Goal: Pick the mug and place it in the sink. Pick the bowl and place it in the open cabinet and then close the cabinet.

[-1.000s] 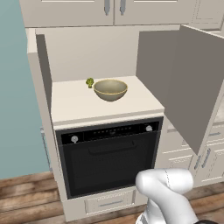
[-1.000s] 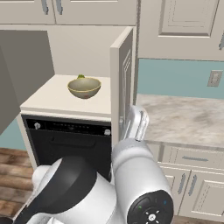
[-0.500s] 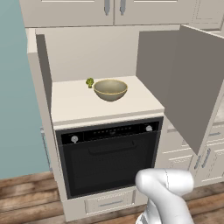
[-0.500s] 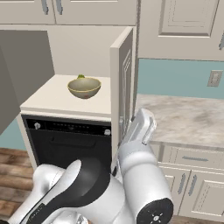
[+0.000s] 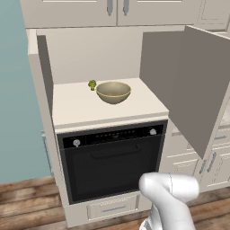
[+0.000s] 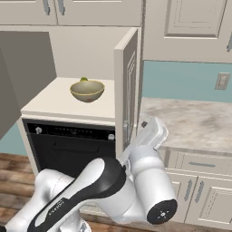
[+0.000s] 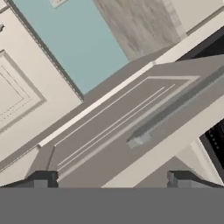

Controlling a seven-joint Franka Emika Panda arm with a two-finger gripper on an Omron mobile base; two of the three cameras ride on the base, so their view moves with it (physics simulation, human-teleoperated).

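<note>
The olive-tan bowl (image 5: 113, 92) (image 6: 87, 90) sits inside the open cabinet (image 5: 99, 54) on its beige floor, above the black oven. Both cabinet doors stand open; the right door (image 5: 193, 90) (image 6: 128, 99) swings out toward me. My gripper (image 6: 152, 132) (image 7: 111, 180) is just beyond that door's outer face, at about its lower edge. It is open with nothing between its fingers. The hand view looks along the door's panel and its metal handle (image 7: 175, 107). The mug and the sink are out of view.
A small green broccoli-like item (image 5: 92, 84) lies just behind the bowl. The black oven (image 5: 112, 157) is below the cabinet. A marbled counter (image 6: 190, 122) runs to the right, with low cabinets under it and a wall outlet (image 6: 222, 80) above.
The arm has folded further, and the hand has edged slightly right beside the open right door. The bowl and the doors have not moved.
</note>
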